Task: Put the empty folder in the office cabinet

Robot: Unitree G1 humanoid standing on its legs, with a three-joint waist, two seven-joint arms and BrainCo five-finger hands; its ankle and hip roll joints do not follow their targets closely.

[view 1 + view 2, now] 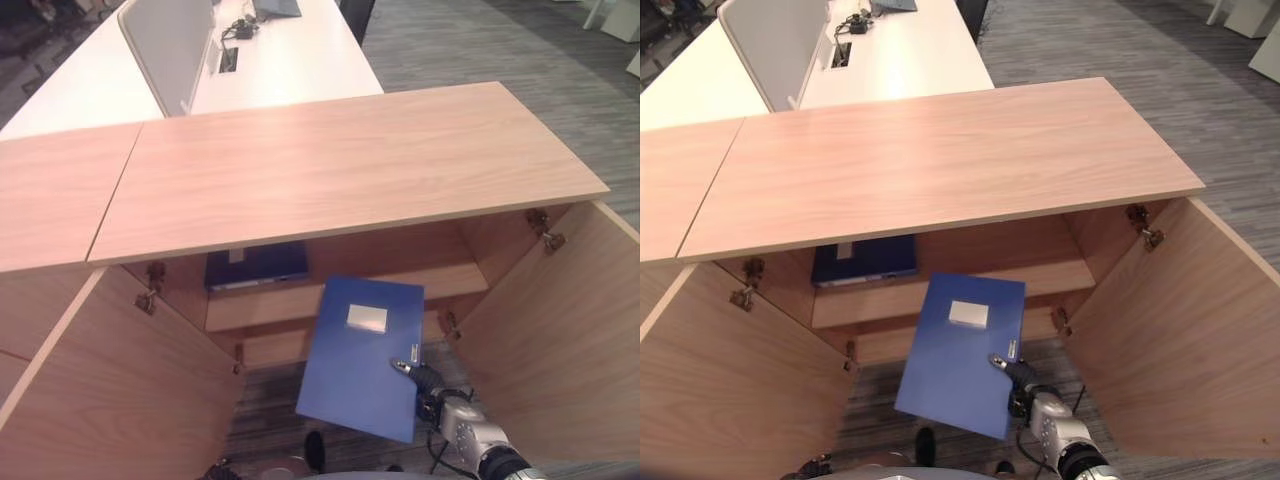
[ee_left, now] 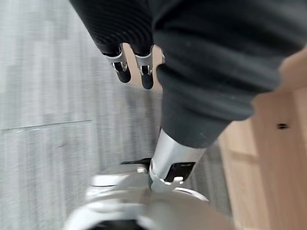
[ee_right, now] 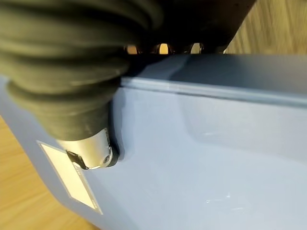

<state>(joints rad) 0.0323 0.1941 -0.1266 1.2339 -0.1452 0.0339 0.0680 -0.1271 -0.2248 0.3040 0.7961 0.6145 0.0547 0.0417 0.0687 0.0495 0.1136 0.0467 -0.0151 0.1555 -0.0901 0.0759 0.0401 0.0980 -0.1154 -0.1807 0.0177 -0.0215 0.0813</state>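
The right hand was gripping the edge of the flat blue plastic folder, with one dark tip showing on its cover. The dark blue binder on the wooden cabinet shelf lay half hidden under the cabinet's light wooden top panel.

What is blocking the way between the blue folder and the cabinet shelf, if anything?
Nothing visible. The right hand holds the blue folder in front of the open cabinet, doors swung wide. A dark folder lies at the shelf's left; the part ahead looks free.
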